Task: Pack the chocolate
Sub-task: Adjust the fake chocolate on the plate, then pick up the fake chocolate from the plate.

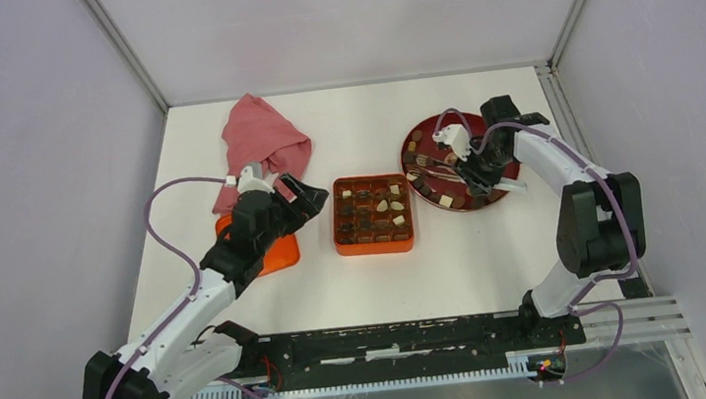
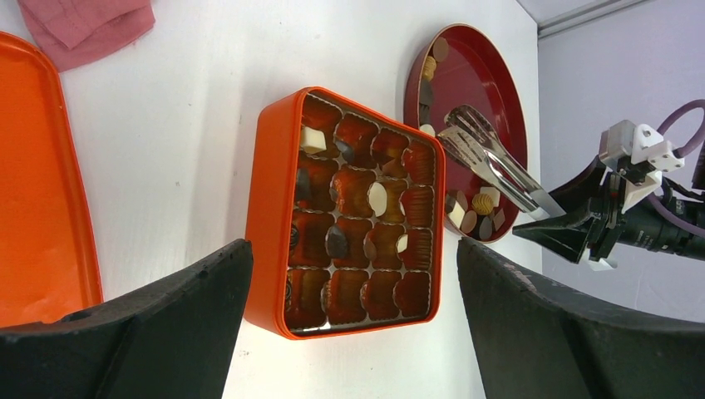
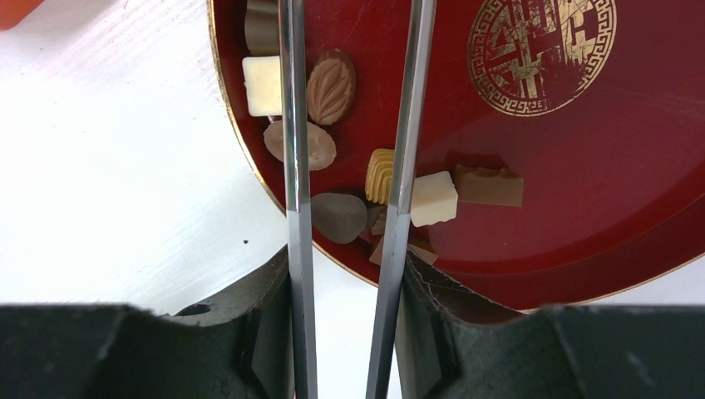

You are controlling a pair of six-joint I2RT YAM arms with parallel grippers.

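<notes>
A gold ornamental medallion (image 3: 540, 54) marks the dark red plate (image 3: 632, 208) on the tabletop (image 1: 475, 266). The right tool (image 3: 345, 283) clamps metal tongs (image 3: 293, 166), their arms apart over the chocolate (image 3: 331, 87) by the plate's rim: brown, tan and cream-white pieces. More chocolate sits in cells of the orange gridded box (image 2: 266, 208) beside the plate. The left tool (image 1: 304, 197) gapes wide near the box, by an orange lid (image 2: 33, 166); a pink cloth (image 1: 264, 140) lies beyond.

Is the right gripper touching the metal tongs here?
Touching. The right wrist view shows both arms of the tongs pressed against the fingers of the right gripper, no gap.
</notes>
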